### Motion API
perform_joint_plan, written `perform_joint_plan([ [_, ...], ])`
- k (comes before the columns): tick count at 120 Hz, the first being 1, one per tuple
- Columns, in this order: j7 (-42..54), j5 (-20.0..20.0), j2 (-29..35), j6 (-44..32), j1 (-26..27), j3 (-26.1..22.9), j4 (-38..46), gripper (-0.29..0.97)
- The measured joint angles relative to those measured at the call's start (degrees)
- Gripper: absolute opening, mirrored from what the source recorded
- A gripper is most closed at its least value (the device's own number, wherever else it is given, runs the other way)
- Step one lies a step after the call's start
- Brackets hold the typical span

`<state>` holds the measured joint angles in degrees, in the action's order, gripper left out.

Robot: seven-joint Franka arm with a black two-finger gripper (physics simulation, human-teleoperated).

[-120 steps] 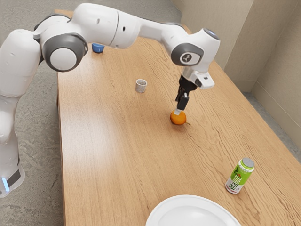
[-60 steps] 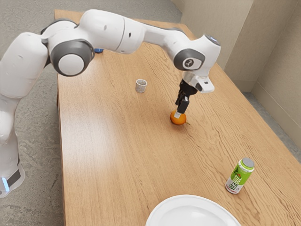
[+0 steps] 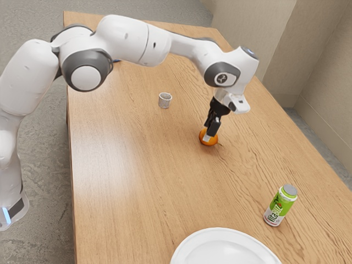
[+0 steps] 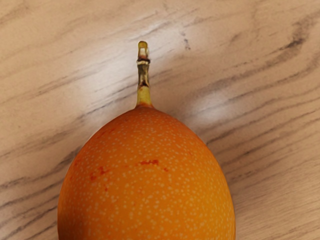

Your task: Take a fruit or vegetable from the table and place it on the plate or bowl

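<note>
An orange fruit with a short stem lies near the middle of the wooden table. My black gripper has come down over it, its fingers open and reaching around the fruit's top. In the wrist view the orange fruit is large and directly under my hand, its stem pointing away over the wood. A white plate sits at the table's near edge, well apart from the fruit.
A green and white bottle stands upright toward the exterior view's right, between the fruit and the plate. A small grey cup stands behind the fruit toward the exterior view's left. Beige walls rise beyond the table's far right.
My hand has dropped lower, from just above the fruit to around its top. The arm's elbow has swung slightly. The fruit has not moved.
</note>
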<state>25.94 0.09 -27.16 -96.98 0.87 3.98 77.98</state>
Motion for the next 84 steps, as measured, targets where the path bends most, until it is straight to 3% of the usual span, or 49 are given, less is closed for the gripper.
perform_joint_plan([
  [84, 0.29, 0.04, -2.5, -0.32, 0.09, -0.02, -0.63, 0.68],
])
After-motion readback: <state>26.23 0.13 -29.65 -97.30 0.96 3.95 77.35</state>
